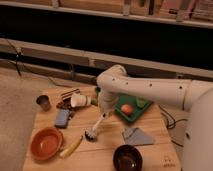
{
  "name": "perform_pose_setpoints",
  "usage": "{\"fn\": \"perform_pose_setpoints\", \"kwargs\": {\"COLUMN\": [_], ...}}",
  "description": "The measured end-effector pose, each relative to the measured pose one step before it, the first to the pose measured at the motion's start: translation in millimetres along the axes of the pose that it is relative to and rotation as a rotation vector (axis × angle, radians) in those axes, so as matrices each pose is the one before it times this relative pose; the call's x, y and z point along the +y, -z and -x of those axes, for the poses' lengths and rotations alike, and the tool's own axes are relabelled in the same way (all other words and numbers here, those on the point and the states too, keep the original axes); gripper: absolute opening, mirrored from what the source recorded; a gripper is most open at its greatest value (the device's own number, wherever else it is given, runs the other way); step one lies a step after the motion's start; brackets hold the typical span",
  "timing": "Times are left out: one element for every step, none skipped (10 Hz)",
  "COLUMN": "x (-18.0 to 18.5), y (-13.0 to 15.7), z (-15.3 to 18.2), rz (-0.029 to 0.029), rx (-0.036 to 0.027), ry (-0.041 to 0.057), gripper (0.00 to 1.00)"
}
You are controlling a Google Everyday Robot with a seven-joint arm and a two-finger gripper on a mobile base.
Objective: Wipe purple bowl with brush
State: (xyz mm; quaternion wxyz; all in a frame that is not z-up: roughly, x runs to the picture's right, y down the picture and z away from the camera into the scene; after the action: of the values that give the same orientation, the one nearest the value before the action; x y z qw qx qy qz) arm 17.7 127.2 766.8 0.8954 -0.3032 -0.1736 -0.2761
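I see my gripper [104,111] clamped on the slim cream brush [95,128] over the wooden table's [100,152] middle, black bristles down. One glossy dark purple bowl [127,157] sits at the front edge; one wider orange bowl [45,143] front-left.

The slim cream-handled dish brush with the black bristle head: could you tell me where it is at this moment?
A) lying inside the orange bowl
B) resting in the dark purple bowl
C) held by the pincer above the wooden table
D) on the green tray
C: the slim cream-handled dish brush hangs from the shut pincer, bristles down over the wooden table, apart from the dark purple bowl.
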Motion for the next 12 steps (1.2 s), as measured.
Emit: {"fn": "perform_pose_setpoints", "kwargs": {"x": [1.18, -1.73, -3.39, -1.61, -3.67, -5.37, -9.36, -5.72, -5.41, -4.82, -3.41, -0.68], "y": [2.24, 3.13, 3.98, 2.56, 3.8, 2.61, 4.95, 4.22, 4.88, 3.69, 4.17, 2.73], "z": [-1.62, 1.3, 2.2, 1.44, 2.62, 5.03, 9.19, 5.32, 5.7, 5.44, 5.18, 1.96], "rz": [-0.00483, -0.00458, -0.00486, -0.00026, 0.00541, 0.00231, 0.00278, 0.00313, 0.00232, 0.00066, 0.00054, -0.0003], "rx": [0.00264, 0.00424, 0.00801, 0.00593, 0.01178, 0.00669, 0.01076, 0.01, 0.00973, 0.00675, 0.00767, 0.00456], "ry": [-0.00321, 0.00295, 0.00553, 0.00379, 0.01175, 0.01378, 0.02554, 0.01724, 0.01738, 0.01501, 0.01585, 0.00637], "gripper": [0.0, 0.0, 0.0, 0.0, 0.0, 0.0, 0.0, 0.0, 0.0, 0.0, 0.0, 0.0]}}
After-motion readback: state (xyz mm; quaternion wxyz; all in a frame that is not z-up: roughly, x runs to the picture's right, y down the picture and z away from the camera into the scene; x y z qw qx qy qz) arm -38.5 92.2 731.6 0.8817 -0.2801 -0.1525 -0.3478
